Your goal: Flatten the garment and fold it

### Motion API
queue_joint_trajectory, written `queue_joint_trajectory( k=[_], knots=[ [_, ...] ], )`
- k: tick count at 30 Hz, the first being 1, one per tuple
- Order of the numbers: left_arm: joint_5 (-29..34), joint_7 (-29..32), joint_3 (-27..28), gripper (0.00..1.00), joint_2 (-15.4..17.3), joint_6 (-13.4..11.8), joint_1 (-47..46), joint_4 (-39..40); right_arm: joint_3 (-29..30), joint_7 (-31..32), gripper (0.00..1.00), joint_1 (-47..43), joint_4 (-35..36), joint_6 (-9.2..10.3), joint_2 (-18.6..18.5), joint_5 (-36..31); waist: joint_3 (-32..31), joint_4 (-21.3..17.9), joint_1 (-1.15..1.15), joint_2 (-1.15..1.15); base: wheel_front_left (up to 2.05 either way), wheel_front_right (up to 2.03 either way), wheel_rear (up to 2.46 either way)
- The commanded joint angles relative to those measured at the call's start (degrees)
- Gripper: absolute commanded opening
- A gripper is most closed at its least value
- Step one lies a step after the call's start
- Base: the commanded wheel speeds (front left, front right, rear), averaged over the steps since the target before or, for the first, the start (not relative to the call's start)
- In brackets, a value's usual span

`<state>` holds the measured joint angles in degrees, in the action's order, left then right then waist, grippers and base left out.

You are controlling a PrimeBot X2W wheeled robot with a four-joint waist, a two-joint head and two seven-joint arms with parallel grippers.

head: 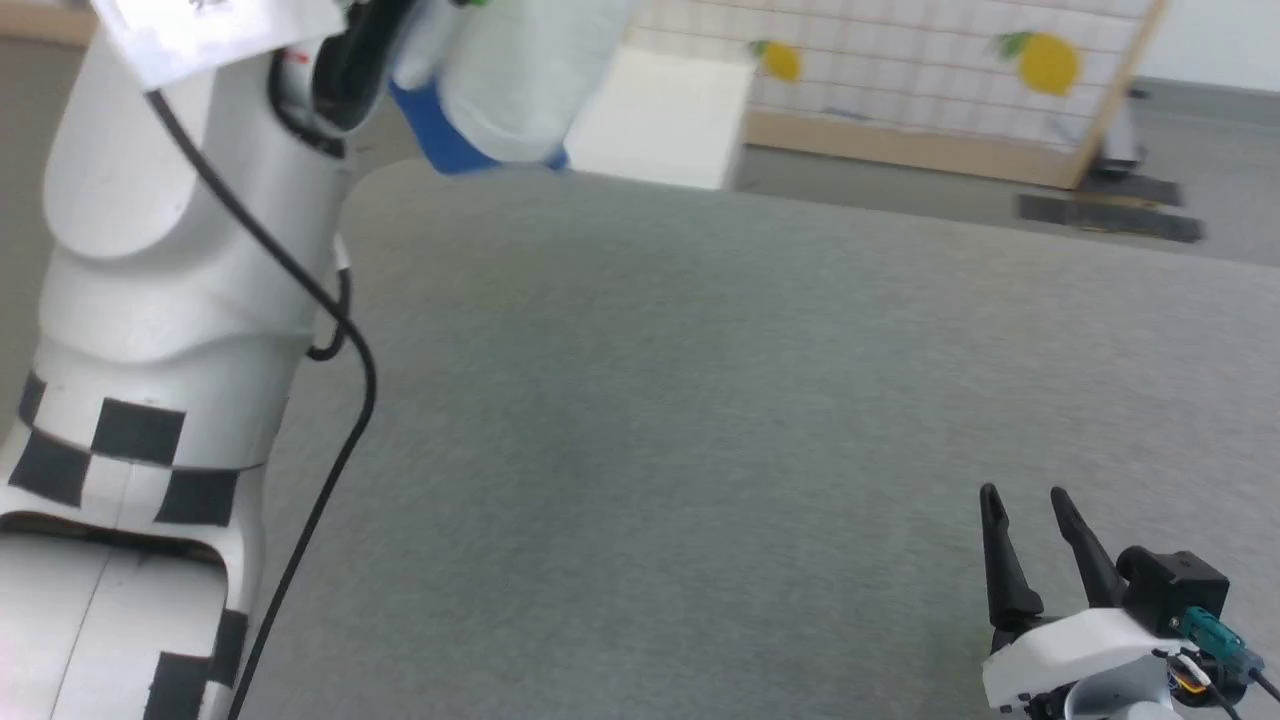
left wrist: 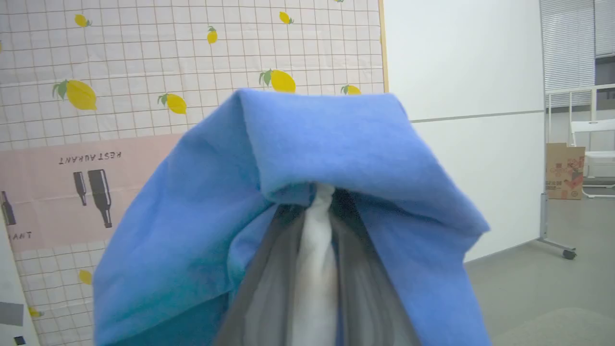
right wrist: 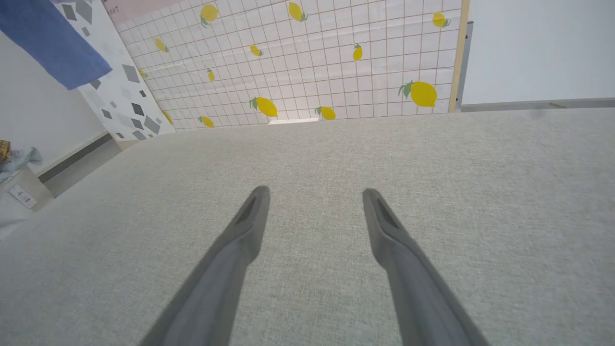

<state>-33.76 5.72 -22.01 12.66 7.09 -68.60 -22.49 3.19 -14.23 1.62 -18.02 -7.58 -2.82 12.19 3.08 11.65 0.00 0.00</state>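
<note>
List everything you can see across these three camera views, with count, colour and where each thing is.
garment: one, bright blue with white, lifted off the table and draped over the left gripper's fingers
table: one, grey fabric top, in front of the robot
lemon-print screen: one, white grid with yellow lemons, beyond the table's far edge
white box: one, white, between the table's far edge and the screen
cardboard box: one, brown, on the floor by the far wall
left arm: one, white with black checks, raised at the head view's left
left gripper: one, dark fingers, shut on the garment
right gripper: one, dark fingers, open, above the table at lower right
</note>
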Motion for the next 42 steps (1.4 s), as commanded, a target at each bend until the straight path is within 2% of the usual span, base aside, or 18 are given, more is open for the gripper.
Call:
queue_joint_trajectory(
  k=[1, 9, 13, 19, 23, 24, 25, 26, 29, 34, 38, 42],
  knots=[
    [-1.0, 0.3, -0.9, 0.00, -0.4, 0.4, -1.0, 0.4, 0.1, -0.5, 1.00, 0.2, -0.3, 0.09, -0.1, 0.4, -2.4, -6.9, 0.00, 0.00, 0.00, 0.00, 0.00],
    [-4.9, 0.5, -8.2, 0.00, -3.4, 0.4, 3.9, -1.1, 1.4, -0.7, 1.00, 0.7, -0.1, 0.09, -0.1, -0.1, -0.2, -14.2, 0.00, 0.00, 0.00, 0.00, 0.00],
    [-6.4, 0.8, -15.2, 0.00, -5.4, 0.4, 10.9, -4.2, 2.6, -0.7, 1.00, 0.2, 0.3, 0.09, -0.1, -0.8, 1.2, -16.2, 0.00, 0.00, 0.00, 0.00, 0.00],
    [-6.6, 5.3, -28.9, 0.00, -5.9, 0.4, 22.0, -12.6, 3.0, -0.8, 1.00, -0.2, 1.0, 0.09, -0.1, -1.1, 3.7, -18.2, 0.00, 0.00, 0.00, 0.00, 0.00],
    [-9.7, 11.7, -32.0, 0.00, -7.2, 0.4, 27.7, -18.7, 3.2, -0.8, 1.00, -0.4, 1.3, 0.09, -0.1, -1.0, 4.3, -18.5, 0.00, 0.00, 0.00, 0.00, 0.00],
    [-10.4, 13.1, -32.4, 0.13, -7.5, 0.4, 28.5, -19.5, 3.3, -0.8, 1.00, -0.6, 1.3, 0.09, -0.1, -1.0, 4.3, -18.4, 0.00, 0.00, 0.00, 0.00, 0.00],
    [-11.4, 14.4, -32.6, 0.66, -7.8, 0.4, 29.3, -20.0, 3.5, -0.8, 1.00, -0.7, 1.3, 0.09, -0.1, -1.1, 4.3, -18.2, 0.00, 0.00, 0.00, 0.00, 0.00],
    [-12.2, 15.7, -32.8, 1.00, -8.0, 0.4, 29.8, -20.3, 3.5, -0.8, 1.00, -0.8, 1.2, 0.09, -0.1, -1.1, 4.1, -17.9, 0.00, 0.00, 0.00, 0.00, 0.00],
    [-15.4, 17.9, -31.9, 1.00, -8.5, 0.3, 30.9, -19.6, 3.6, -0.8, 1.00, -1.2, 1.0, 0.09, -0.1, -0.9, 3.1, -16.7, 0.00, 0.00, 0.00, 0.00, 0.00],
    [-19.5, 15.9, -26.6, 1.00, -7.5, -0.8, 29.7, -15.6, 3.7, -0.8, 1.00, -2.0, 0.6, 0.09, -0.1, -1.2, 0.4, -14.2, 0.00, 0.00, 0.00, 0.00, 0.00],
    [-22.4, 13.5, -21.0, 1.00, -4.5, -3.1, 28.9, -10.2, 3.9, -0.8, 1.00, -2.7, 0.6, 0.09, -0.1, -1.4, -1.8, -12.4, 0.00, 0.00, 0.00, 0.00, 0.00],
    [-23.0, 6.5, -14.3, 1.00, -0.2, -7.0, 29.6, -4.0, 4.2, -0.8, 1.00, -3.2, 1.2, 0.09, -0.1, -1.3, -3.5, -10.9, 0.00, 0.00, 0.00, 0.00, 0.00]
  ],
)
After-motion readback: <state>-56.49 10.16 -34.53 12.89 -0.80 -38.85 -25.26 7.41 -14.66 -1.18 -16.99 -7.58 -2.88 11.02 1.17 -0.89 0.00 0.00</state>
